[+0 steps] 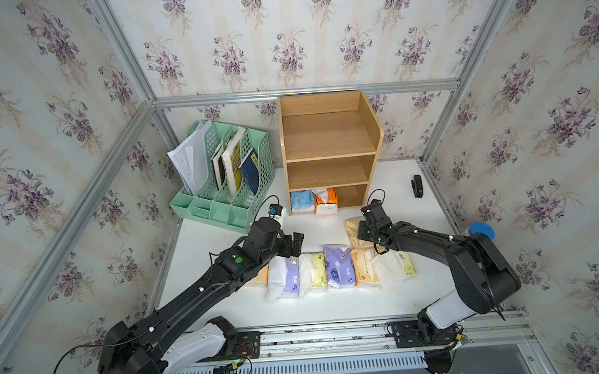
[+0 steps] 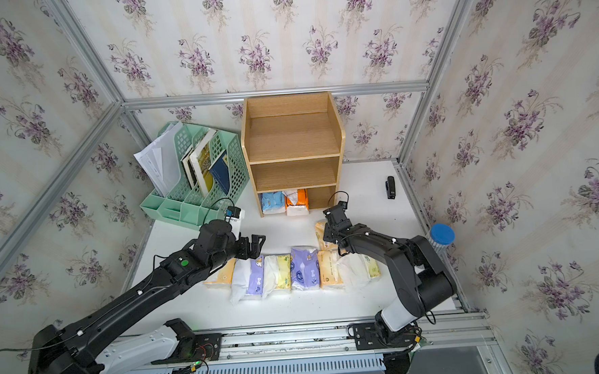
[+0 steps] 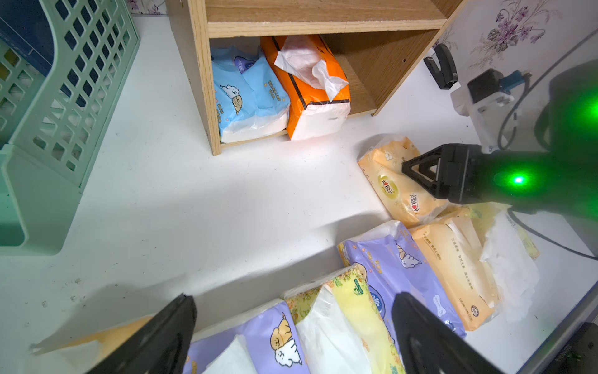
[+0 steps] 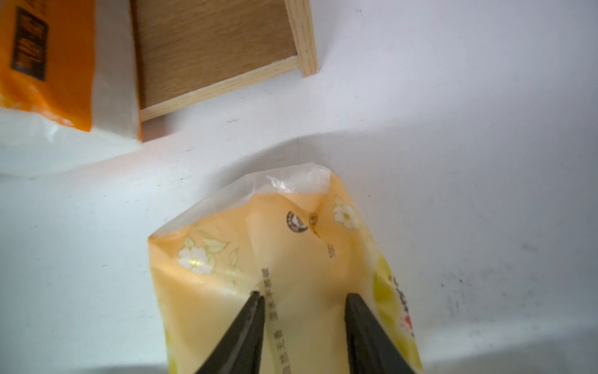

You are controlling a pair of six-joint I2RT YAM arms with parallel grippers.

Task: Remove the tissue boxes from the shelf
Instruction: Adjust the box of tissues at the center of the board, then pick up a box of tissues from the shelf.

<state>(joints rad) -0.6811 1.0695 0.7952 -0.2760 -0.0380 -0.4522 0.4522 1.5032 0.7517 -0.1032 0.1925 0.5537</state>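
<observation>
The wooden shelf [image 1: 329, 137] [image 2: 292, 139] has bare upper tiers. Its bottom tier holds a light blue tissue pack [image 1: 301, 201] [image 3: 249, 97] and an orange one [image 1: 327, 201] [image 3: 310, 94] with white tissue sticking out. In front of the shelf a yellow pack [image 1: 352, 227] [image 4: 291, 252] lies on the table. My right gripper [image 1: 364, 233] [image 4: 304, 298] presses down on it, jaws part open over its wrap. Several more packs [image 1: 337, 266] lie in a row nearer the front. My left gripper [image 1: 295, 242] [image 3: 294, 299] hangs wide open above the row's left part, holding nothing.
A mint-green file rack [image 1: 220, 171] with books and papers stands left of the shelf. A small black stapler-like object [image 1: 417, 186] lies at the right back, and a blue-lidded container [image 1: 481, 230] stands at the table's right edge. Metal frame posts and walls enclose the table.
</observation>
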